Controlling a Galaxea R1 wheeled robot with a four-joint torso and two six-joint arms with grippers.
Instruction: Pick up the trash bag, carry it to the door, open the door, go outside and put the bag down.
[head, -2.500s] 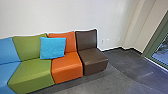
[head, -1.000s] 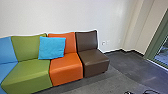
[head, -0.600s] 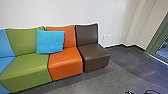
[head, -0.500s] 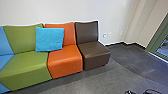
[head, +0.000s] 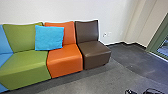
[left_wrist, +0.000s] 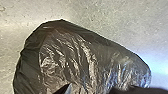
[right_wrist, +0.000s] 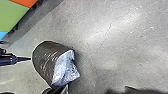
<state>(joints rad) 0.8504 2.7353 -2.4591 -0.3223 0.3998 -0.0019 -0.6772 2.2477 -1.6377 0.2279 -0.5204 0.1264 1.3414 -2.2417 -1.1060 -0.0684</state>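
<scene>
Seats line the pale wall (head: 60, 10) in the head view: a blue one (head: 4, 37) first, cut off by the view's edge, then a green one (head: 25, 65). Blue cushion (head: 49, 37) leans across the seam between the green and orange backrests, its bottom on the seats. Next come the orange seat (head: 65, 60) and the brown seat (head: 95, 52) – the row's end. Past it, a wall outlet (head: 104, 34) sits above the floor's far edge, and a green frame (head: 160, 37) stands at the far right. Near the floor's (head: 135, 62) closest edge, towards that side, are two dark objects (head: 130, 92), too cut off to name.

The black trash bag (left_wrist: 82, 57) shows close up in the left wrist view, bulging and creased, against the grey floor. In the right wrist view it is apart from the seats' front edge, with a dark pointed part (right_wrist: 22, 59) reaching to its side. Whether it lies on the floor or hangs, I cannot tell – nor whether the left pincer (left_wrist: 90, 89) or the right pincer (right_wrist: 96, 89) is clenched or released.
</scene>
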